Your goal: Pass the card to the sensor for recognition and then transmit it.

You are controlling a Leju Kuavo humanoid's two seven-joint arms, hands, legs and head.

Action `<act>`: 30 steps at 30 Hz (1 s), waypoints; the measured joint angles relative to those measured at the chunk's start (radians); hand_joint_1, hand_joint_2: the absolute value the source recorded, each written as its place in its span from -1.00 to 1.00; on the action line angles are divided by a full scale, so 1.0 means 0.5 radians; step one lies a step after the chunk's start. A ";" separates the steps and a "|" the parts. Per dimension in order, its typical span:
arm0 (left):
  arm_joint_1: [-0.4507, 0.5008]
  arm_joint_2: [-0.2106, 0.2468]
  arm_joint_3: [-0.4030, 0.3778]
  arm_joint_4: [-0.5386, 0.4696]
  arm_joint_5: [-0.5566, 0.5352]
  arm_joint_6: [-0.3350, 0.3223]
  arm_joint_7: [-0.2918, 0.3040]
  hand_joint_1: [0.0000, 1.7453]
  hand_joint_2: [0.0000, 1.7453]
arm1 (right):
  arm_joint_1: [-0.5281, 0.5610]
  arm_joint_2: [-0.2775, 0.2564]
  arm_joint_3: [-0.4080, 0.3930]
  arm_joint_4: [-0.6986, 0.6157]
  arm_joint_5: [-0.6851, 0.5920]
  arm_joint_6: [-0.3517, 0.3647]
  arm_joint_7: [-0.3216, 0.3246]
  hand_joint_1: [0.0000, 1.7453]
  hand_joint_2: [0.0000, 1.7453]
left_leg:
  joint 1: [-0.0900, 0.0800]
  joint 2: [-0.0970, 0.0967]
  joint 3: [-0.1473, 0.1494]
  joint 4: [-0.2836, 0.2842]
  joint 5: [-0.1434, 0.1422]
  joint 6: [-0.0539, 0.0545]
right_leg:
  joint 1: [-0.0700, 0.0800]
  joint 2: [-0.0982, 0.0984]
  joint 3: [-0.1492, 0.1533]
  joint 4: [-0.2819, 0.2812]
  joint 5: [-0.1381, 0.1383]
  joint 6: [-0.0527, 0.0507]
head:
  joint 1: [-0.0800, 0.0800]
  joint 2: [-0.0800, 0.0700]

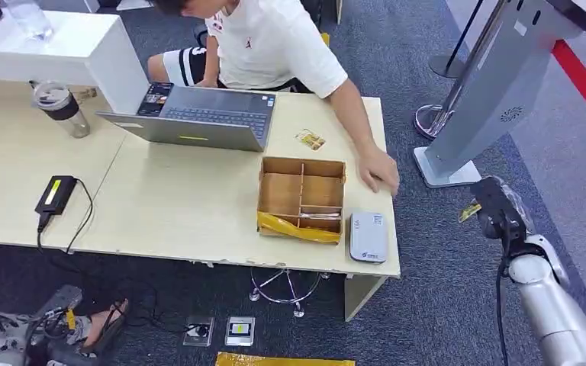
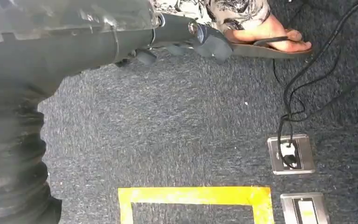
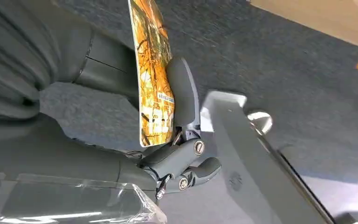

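My right hand (image 1: 496,206) is raised to the right of the table, over the carpet, and pinches a yellow-orange patterned card (image 1: 470,211) that sticks out toward the table. In the right wrist view the card (image 3: 154,74) stands with its patterned face in view between the thumb and a dark finger (image 3: 182,93). The grey card reader (image 1: 368,235) lies flat on the table's front right corner. A second yellow card (image 1: 310,139) lies on the table beside the laptop. My left hand (image 1: 49,324) hangs low at the bottom left; in the left wrist view its fingers (image 2: 205,39) hang over the carpet, holding nothing.
A partitioned cardboard box (image 1: 302,197) stands left of the reader. A person in white sits behind the table, one hand (image 1: 379,169) resting near the box. A laptop (image 1: 198,116), a power brick (image 1: 55,194) and a bottle (image 1: 61,108) are on the table (image 1: 168,213). A grey kiosk stand (image 1: 496,91) rises at right.
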 joint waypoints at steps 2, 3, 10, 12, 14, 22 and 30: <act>-0.005 -0.002 0.000 -0.001 -0.005 0.000 0.008 -1.00 1.00 | -0.002 0.013 0.002 0.068 0.000 0.005 -0.007 1.00 1.00 | 0.000 0.000 0.000 0.000 0.000 0.000 | 0.000 0.000 0.000 0.000 0.000 0.000 | 0.001 0.000; -0.006 -0.002 0.000 -0.002 -0.008 0.000 0.011 -1.00 1.00 | -0.002 0.020 0.003 0.094 0.000 0.006 -0.010 1.00 1.00 | 0.000 0.000 0.000 0.000 0.000 0.000 | 0.000 0.000 0.000 0.000 0.000 0.000 | 0.001 0.000; -0.023 -0.011 0.000 -0.006 -0.031 0.002 0.014 -1.00 1.00 | -0.006 0.061 0.017 0.205 -0.044 -0.030 -0.039 1.00 1.00 | 0.000 0.001 0.000 0.000 0.000 0.000 | 0.000 0.001 0.000 0.000 0.001 0.000 | 0.000 0.000; -0.024 -0.011 0.000 -0.006 -0.034 0.004 0.014 -1.00 1.00 | -0.012 0.061 0.018 0.212 -0.069 -0.051 -0.042 1.00 1.00 | 0.000 0.001 0.000 0.000 0.000 0.000 | 0.000 0.001 0.000 0.000 0.001 0.000 | 0.001 0.000; -0.021 -0.018 0.000 -0.006 -0.036 0.024 0.011 -1.00 1.00 | -0.020 0.061 0.011 0.211 -0.125 -0.088 -0.048 1.00 1.00 | 0.000 0.001 0.000 0.000 0.000 0.000 | -0.001 0.001 0.000 0.000 0.001 0.000 | 0.001 0.000; 0.044 -0.096 0.003 -0.003 -0.039 0.104 -0.058 -1.00 1.00 | -0.051 0.049 -0.066 -0.027 -0.462 -0.094 -0.011 1.00 1.00 | -0.002 0.001 0.000 0.000 0.000 0.000 | -0.002 0.000 0.001 0.000 0.001 0.001 | 0.001 0.000; 0.041 -0.124 0.002 -0.003 -0.055 0.096 -0.058 -1.00 1.00 | -0.050 0.035 -0.050 -0.446 -0.467 -0.020 0.118 1.00 1.00 | -0.001 0.001 0.000 0.000 0.000 0.000 | -0.001 0.001 0.000 0.001 0.001 0.001 | 0.001 0.000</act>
